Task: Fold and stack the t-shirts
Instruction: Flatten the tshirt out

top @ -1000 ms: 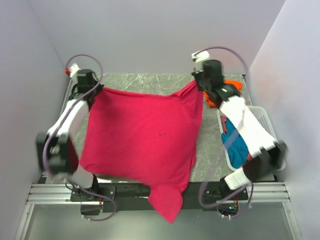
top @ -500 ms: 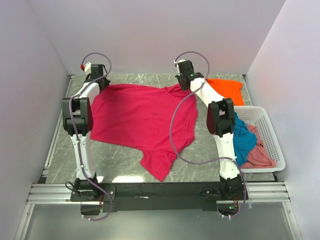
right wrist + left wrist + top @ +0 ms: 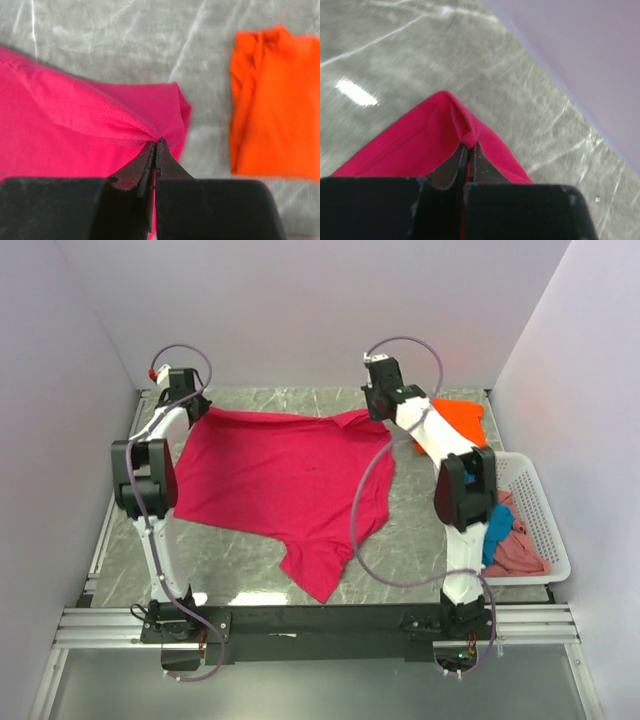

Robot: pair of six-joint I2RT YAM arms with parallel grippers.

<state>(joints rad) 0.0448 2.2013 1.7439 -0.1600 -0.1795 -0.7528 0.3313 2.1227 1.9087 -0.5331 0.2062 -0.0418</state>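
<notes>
The large t-shirt (image 3: pixel 280 475) on the counter (image 3: pixel 415 530) is a plain crimson-magenta with a small dark mark near its middle, and the counter itself is grey marble streaked with pale, whitish veins. At the far right is a plain bright orange t-shirt (image 3: pixel 462 422), and the white lattice basket (image 3: pixel 545 505) on the right shows a teal-blue t-shirt (image 3: pixel 497 527) and a dusty pink t-shirt (image 3: pixel 520 550). The left gripper (image 3: pixel 468 150) and right gripper (image 3: pixel 155 145) have black jaws. The left arm (image 3: pixel 165 540) and right arm (image 3: pixel 460 555) are white with black joints, the cables (image 3: pixel 352 520) are purplish-grey, and the walls (image 3: pixel 300 310) are pale lavender.
</notes>
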